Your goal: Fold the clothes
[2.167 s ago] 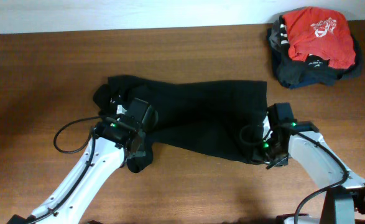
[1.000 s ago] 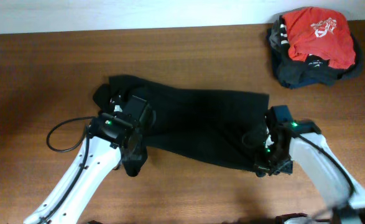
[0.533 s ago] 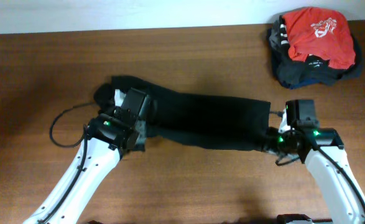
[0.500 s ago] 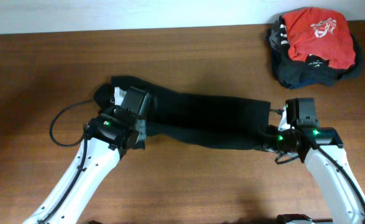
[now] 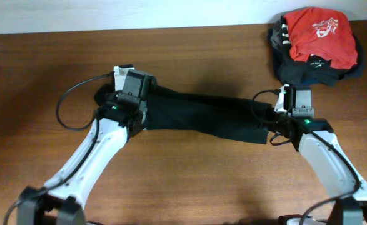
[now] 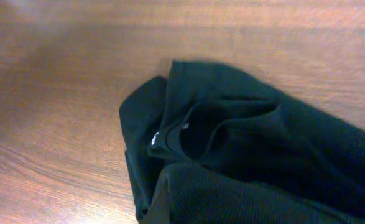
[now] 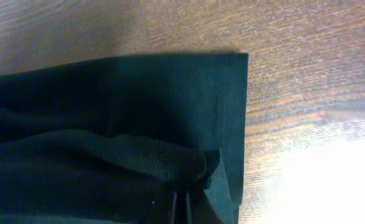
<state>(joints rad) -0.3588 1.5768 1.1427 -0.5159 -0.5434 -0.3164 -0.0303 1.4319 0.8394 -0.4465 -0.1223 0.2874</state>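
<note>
Left pincer [image 5: 137, 116] and right pincer [image 7: 181, 208] are both clamped tight on the clothes [image 5: 202, 116], which stretch across mid-table from 9 to 3 o'clock. The right pinch takes only a small bunch near the hem. A harder pull could slip it free and drop the fold crooked.

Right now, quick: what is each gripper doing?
Left gripper: closed, apparently on the collar end of the black garment.
Right gripper: closed, pinching the garment's other end.
</note>
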